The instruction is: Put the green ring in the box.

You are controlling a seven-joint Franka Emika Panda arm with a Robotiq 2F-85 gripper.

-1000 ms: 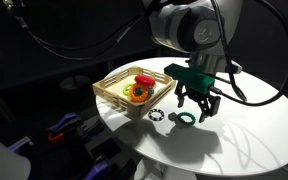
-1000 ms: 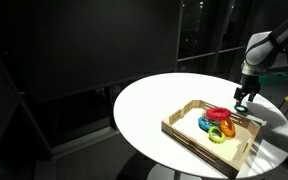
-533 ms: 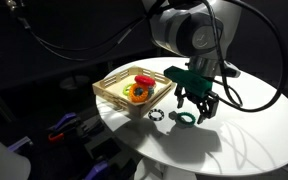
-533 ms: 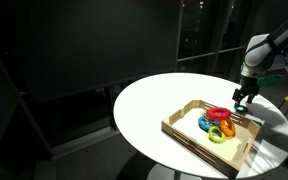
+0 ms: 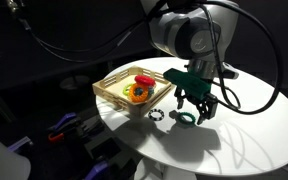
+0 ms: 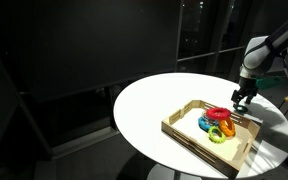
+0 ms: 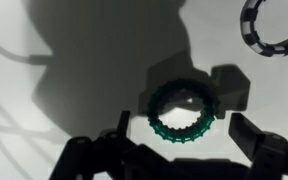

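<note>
The green ring (image 7: 182, 112) lies flat on the white round table (image 5: 234, 135), dark green with small bumps on its rim. In the wrist view it sits between my two dark fingers, not touched. My gripper (image 7: 184, 128) is open and hovers just over it. In an exterior view the gripper (image 5: 196, 113) hangs over the green ring (image 5: 184, 119), to the right of the box (image 5: 109, 90). The box is a shallow light-wood tray, also seen in the other exterior view (image 6: 184, 135), with my gripper (image 6: 241, 103) behind its far corner. The ring shows there as a dark ring just under the gripper.
A black-and-white toothed ring (image 5: 155, 115) lies on the table between the green ring and the box, and at the top right of the wrist view (image 7: 272, 28). The box holds an orange-yellow ring (image 5: 136, 93), a red piece (image 6: 219, 113) and a blue piece (image 6: 206, 123).
My gripper has shifted slightly left and down toward the green ring. The rings and the box have not moved.
</note>
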